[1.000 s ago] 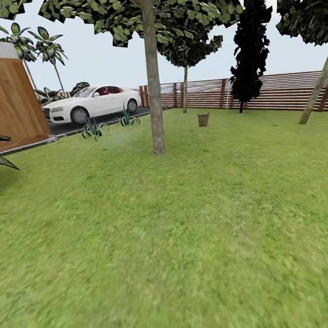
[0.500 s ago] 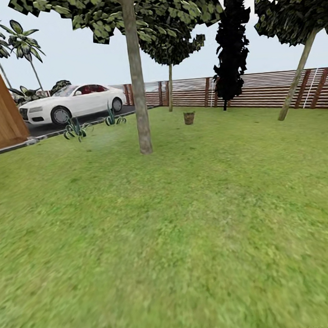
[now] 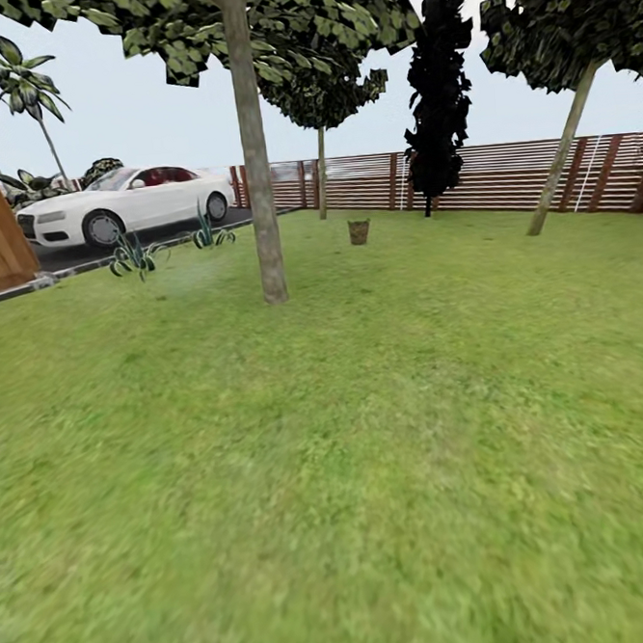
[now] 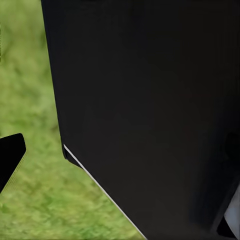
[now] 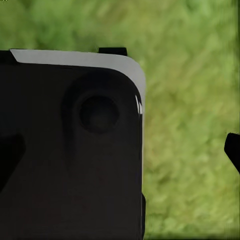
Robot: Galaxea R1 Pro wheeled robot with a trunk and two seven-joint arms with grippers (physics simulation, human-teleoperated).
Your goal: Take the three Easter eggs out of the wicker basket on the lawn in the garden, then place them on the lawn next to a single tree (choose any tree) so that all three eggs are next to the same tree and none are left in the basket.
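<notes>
On patchy lawn [image 3: 369,434], slim mottled tree [image 3: 257,172]

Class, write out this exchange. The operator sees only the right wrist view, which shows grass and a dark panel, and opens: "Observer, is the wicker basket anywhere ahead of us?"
Observer: Yes. In the head view the wicker basket stands far off on the lawn, short of the fence.
Operator: Is any tree near it?
Observer: One tree stands to the left of the basket and closer to us, its trunk rising from the grass.
Operator: Can you make out the eggs?
Observer: At this range the basket is too small to tell what it holds.
</notes>
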